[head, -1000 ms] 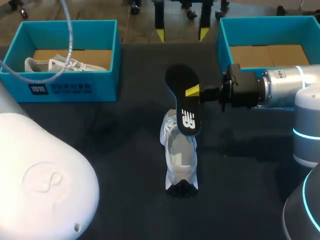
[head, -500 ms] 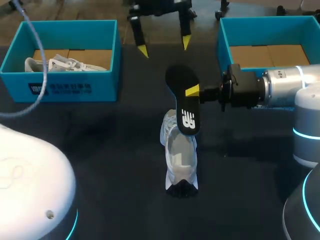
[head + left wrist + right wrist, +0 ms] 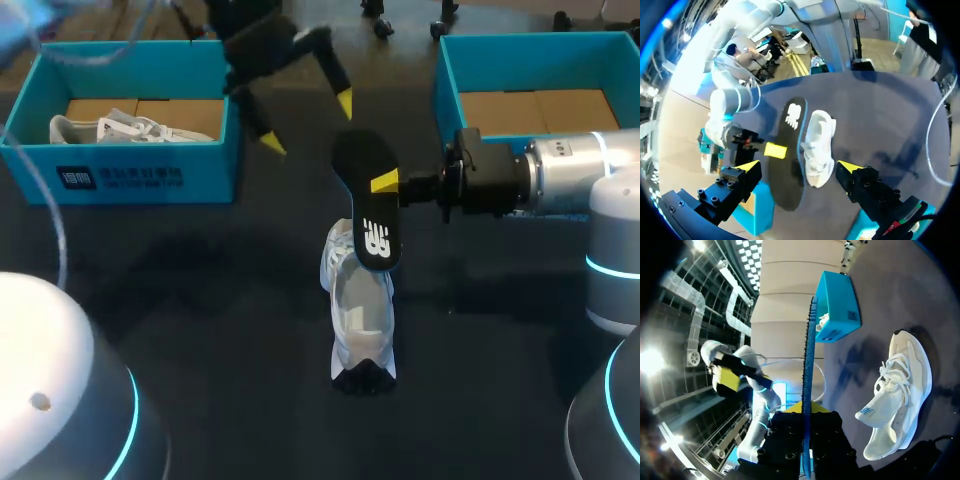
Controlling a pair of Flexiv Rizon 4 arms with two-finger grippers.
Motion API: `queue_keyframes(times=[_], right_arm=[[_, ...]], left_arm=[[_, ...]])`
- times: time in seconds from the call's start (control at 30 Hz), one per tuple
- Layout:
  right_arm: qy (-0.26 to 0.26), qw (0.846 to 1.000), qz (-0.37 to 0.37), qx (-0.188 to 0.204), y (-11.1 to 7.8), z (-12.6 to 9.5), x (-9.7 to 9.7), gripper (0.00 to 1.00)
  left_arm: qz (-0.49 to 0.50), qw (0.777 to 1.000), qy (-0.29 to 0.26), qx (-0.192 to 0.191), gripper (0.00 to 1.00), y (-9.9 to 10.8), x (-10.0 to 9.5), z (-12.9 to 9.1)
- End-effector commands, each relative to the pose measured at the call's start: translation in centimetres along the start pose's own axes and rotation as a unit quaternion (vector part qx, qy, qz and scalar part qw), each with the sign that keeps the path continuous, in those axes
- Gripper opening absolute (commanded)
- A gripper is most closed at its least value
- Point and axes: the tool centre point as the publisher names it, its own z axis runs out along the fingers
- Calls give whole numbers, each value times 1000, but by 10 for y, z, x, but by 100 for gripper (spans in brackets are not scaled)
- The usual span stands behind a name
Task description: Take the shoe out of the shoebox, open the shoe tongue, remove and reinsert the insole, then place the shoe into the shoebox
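Shoe [image 3: 362,310] lies at frame centre on the bench [image 3: 200,300], white and soft-looking. Sweeping from the left: left tool [image 3: 308,123] hangs wide open and empty, upper middle. Next, the black insole [image 3: 358,160], above the shoe's upper end, clamped by its edge in the right tool [image 3: 385,183]. Thin, light, bendy, I'd judge, so feed it gently. For the shoe, the firmer heel collar looks the best hold.

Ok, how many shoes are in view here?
2. One shoe on the table, below the insole in the right gripper; a second shoe in the left shoebox. The right shoebox is partly hidden.
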Motion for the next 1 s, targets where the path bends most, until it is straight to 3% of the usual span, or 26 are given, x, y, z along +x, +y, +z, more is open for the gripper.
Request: queue_keyframes(times=[0.03,0.3,0.4,0.5,0.87,1.0], right_arm=[[0,1000,0,-1,0,2,0,0],[0,1000,0,-1,0,2,0,0],[0,1000,0,-1,0,2,0,0],[0,1000,0,-1,0,2,0,0],[0,1000,0,-1,0,2,0,0],[0,1000,0,-1,0,2,0,0]], left_arm=[[2,922,-388,12,100,-3,10,4],[7,921,-390,9,100,-4,11,6],[54,901,-429,24,100,-5,26,27],[76,881,-467,10,100,0,34,42],[70,879,-472,3,100,2,34,44],[83,852,-517,-18,100,8,26,56]])
